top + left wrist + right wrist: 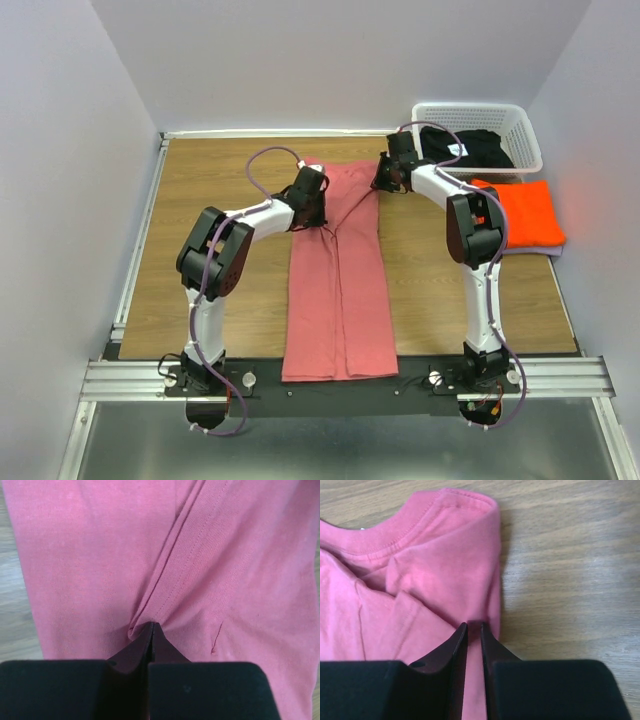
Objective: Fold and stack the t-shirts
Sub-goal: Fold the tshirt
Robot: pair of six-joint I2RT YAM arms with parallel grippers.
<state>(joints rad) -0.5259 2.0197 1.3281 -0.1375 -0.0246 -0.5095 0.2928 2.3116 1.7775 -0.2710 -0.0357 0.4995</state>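
Observation:
The dusty pink-red t-shirt (338,290) lies on the table, folded lengthwise into a long strip with its collar at the far end. My left gripper (322,217) is shut on a raised fold of it near the middle of the strip's width; the pinch shows in the left wrist view (152,624). My right gripper (379,183) holds the shirt's right edge just below the collar (445,515), jaws nearly together with pink cloth between them (474,626). The orange t-shirt (525,213) lies folded at the right. The black t-shirt (470,148) sits in the basket.
A white lattice basket (525,130) stands at the far right corner, just behind the orange shirt. Wooden table surface (210,200) shows on both sides of the pink strip. A metal rail (130,290) runs along the left edge.

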